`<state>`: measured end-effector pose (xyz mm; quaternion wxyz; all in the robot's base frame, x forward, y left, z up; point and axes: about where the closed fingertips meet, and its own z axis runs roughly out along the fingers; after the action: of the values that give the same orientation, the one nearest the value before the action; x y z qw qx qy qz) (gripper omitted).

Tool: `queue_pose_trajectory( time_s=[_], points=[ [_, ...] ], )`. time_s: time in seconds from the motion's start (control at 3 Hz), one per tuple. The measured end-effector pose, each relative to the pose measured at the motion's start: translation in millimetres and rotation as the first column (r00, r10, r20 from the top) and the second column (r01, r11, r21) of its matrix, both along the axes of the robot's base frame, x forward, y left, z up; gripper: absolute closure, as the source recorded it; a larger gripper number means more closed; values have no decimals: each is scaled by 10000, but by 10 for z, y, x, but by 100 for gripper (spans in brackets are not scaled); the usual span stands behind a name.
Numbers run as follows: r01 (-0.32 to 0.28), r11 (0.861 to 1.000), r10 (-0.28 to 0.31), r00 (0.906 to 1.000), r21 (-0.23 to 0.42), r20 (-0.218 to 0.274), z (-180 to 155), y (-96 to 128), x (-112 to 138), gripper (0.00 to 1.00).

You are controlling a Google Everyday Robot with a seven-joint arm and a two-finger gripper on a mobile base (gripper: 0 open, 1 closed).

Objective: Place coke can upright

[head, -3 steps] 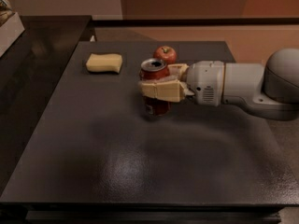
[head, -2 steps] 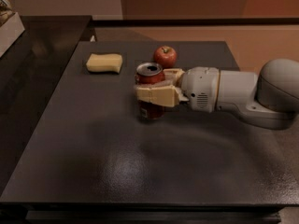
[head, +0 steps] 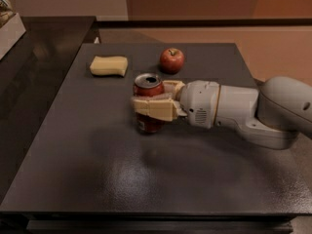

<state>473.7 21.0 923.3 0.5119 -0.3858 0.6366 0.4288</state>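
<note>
- Step in hand: the setting-down. The coke can [head: 147,85] stands upright, silver top up, near the middle of the bench [head: 97,174]. Whether its base touches the surface or sits just above it, I cannot tell.
- The pincer [head: 157,99] is pinching the can round its middle, one finger on the near side and one on the far side.
- Next move, as I judge it: settle the base flat, spread the fingers evenly so neither nudges the can, then draw back toward 3 o'clock.
- The arm [head: 243,112] reaches in level from 3 o'clock, low over the bench.
- From the can, the apple [head: 172,60] lies at 1 o'clock and the yellow sponge [head: 108,65] at 11 o'clock, both apart from it.
</note>
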Motion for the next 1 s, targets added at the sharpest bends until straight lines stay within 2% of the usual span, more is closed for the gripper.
queue_pose_trajectory(
  time_s=[0.67,1.0],
  points=[
    [197,9997,-196,9998,112,-23,-107,148,-108,99],
    [341,9994,-341,9994,82,-2,-147,192,-143,77]
  ],
)
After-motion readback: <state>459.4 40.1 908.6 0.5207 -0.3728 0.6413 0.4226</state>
